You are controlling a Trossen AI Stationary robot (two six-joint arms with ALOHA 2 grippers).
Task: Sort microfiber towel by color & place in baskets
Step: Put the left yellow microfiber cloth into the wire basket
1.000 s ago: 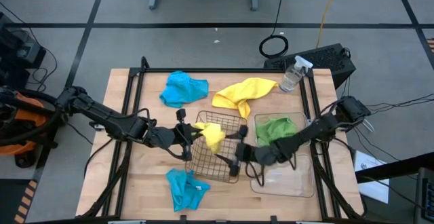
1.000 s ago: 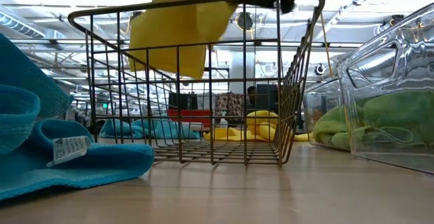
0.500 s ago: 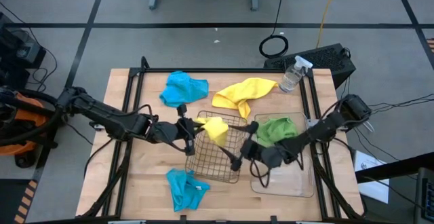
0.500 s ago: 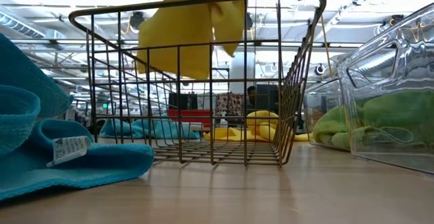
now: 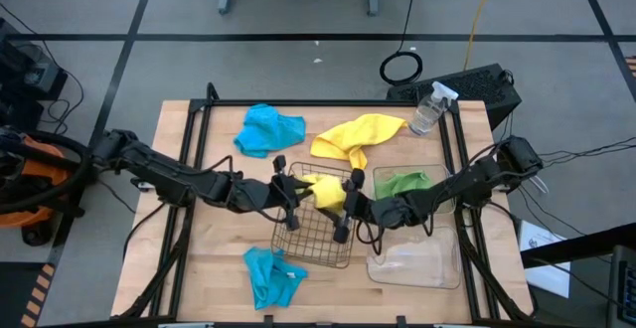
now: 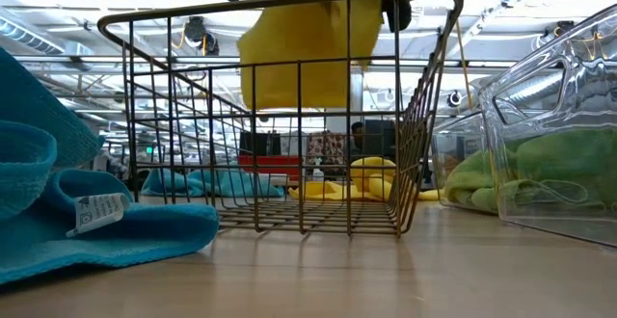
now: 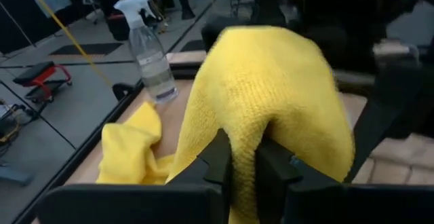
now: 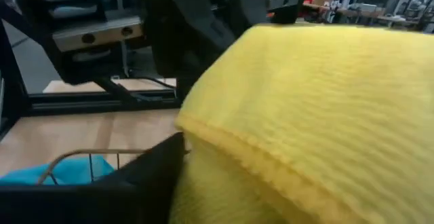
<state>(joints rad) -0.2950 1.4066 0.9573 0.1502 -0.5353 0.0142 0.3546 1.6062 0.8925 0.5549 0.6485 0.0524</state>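
A yellow towel (image 5: 323, 191) (image 6: 299, 58) hangs above the far part of the brown wire basket (image 5: 313, 253) (image 6: 424, 116). My left gripper (image 5: 298, 191) (image 7: 245, 149) reaches in from the table's left and is shut on it. My right gripper (image 5: 346, 204) stands at the towel's right side, open. In the right wrist view the towel (image 8: 305, 115) fills the picture, with one dark finger (image 8: 152, 176) beside it and the other hidden. A green towel (image 5: 402, 187) lies in a clear tub (image 5: 439, 177). My left gripper pinches a fold of the yellow towel (image 7: 244, 125) between its two fingers (image 7: 220, 159), coming level from the table's left. The towel bulges past the fingertips and hangs lifted clear over the wire basket. My right gripper is close against the towel; whether it touches cannot be told.
A second clear tub (image 5: 412, 258) sits near the green one. Blue towels lie at the far left (image 5: 268, 127) and at the near edge (image 5: 270, 276) (image 6: 58, 212). Another yellow towel (image 5: 358, 137) and a spray bottle (image 5: 429, 107) lie at the far side.
My left gripper has carried the yellow towel toward the table's right, farther over the wire basket. My right gripper has moved from the basket's near right rim toward the far edge, up to the towel's right side.
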